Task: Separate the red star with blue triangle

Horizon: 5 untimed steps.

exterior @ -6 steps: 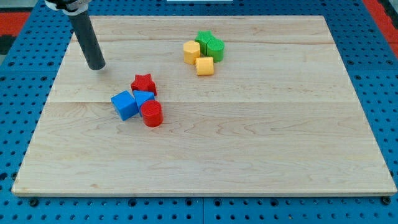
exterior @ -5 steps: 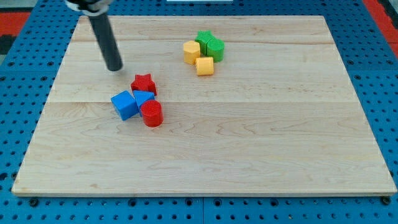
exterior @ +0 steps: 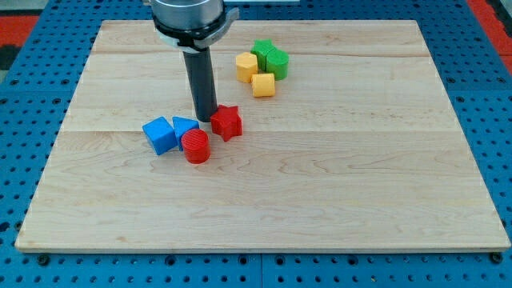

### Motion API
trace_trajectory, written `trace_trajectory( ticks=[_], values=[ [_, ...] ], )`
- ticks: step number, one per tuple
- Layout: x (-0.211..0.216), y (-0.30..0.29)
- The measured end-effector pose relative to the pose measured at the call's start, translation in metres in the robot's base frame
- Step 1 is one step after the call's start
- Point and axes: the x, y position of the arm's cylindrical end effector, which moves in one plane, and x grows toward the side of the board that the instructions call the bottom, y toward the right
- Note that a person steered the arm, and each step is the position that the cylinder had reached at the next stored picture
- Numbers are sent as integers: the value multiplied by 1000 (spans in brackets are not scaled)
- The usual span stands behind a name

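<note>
The red star [exterior: 227, 122] lies on the wooden board [exterior: 320, 160] left of centre. My tip [exterior: 206, 118] touches its left side. The blue triangle [exterior: 185, 126] sits a little to the tip's left, wedged between a blue cube [exterior: 160, 134] and a red cylinder [exterior: 195, 147]. The rod stands between the star and the triangle, and the two are apart.
Near the view's top, right of the rod, a cluster holds a yellow hexagonal block [exterior: 246, 67], a yellow cube [exterior: 263, 85], a green cube [exterior: 262, 52] and a green cylinder [exterior: 276, 62].
My tip swept from the board's upper left to the right and down. The red star has been pushed to the right, away from the blue triangle. The other blocks stayed put.
</note>
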Motion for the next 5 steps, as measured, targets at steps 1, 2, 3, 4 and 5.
trace_trajectory(
  ticks=[1,2,3,4,5],
  values=[
    [8,18],
    [8,21],
    [8,21],
    [8,23],
    [8,27]
  ],
)
